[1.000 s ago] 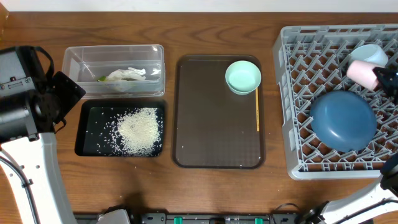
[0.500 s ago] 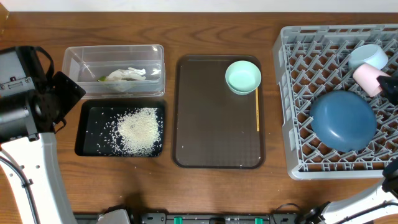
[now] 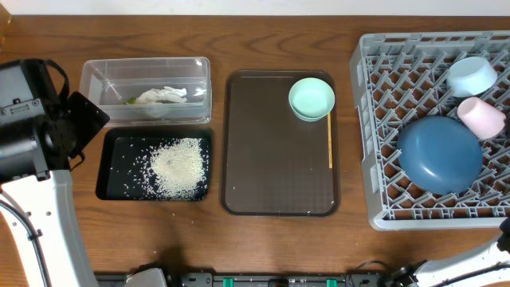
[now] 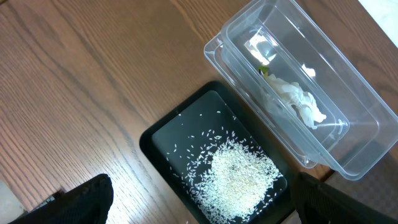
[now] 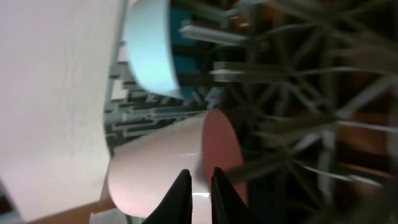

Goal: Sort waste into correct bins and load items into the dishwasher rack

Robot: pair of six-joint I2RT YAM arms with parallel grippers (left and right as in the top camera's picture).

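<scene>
**right claw** (image 5: pixel 198 190): it lies mostly outside the overhead view, where only its dark fingertips show at the right edge, by the pink cup, and part of the right arm (image 3: pixel 500 239) enters at the lower right corner. in the right wrist view you see its two dark fingertips nearly pressed together, with a thin slit between them. they cross the rim of the pink cup (image 5: pixel 155 171), and you cannot tell whether they pinch that rim or merely stand in front of it. this view is blurred, so the pegs read as grey streaks.

**left claw** (image 4: pixel 203 186): spread wide, holding nothing. only its two dark tips show, cut off by the lower edge of the left wrist view, above the black tray (image 4: pixel 168 134).

**task things:** in the overhead view the pink cup lies on its side in the dishwasher rack (image 3: pixel 360 127), near the right wall. it is between the small light blue bowl (image 3: pixel 472 76) and the large dark blue bowl (image 3: pixel 440 154), which appears to sit mouth down. the frame cuts off the rack's right edge. the rice (image 3: pixel 177 166) is heaped in the black tray. the tissue (image 3: pixel 163 96) lies in the clear tub (image 3: pixel 96 72) and half covers the green-yellow wrapper (image 3: pixel 130 100).

**surroundings:** the pale green bowl (image 3: pixel 311 98) sits in the upper right corner of the brown serving tray (image 3: pixel 271 159), with a thin yellow stick (image 3: pixel 330 139) just beside it. the left arm (image 3: pixel 32 119) covers the left end of the table (image 3: pixel 239 239).
</scene>
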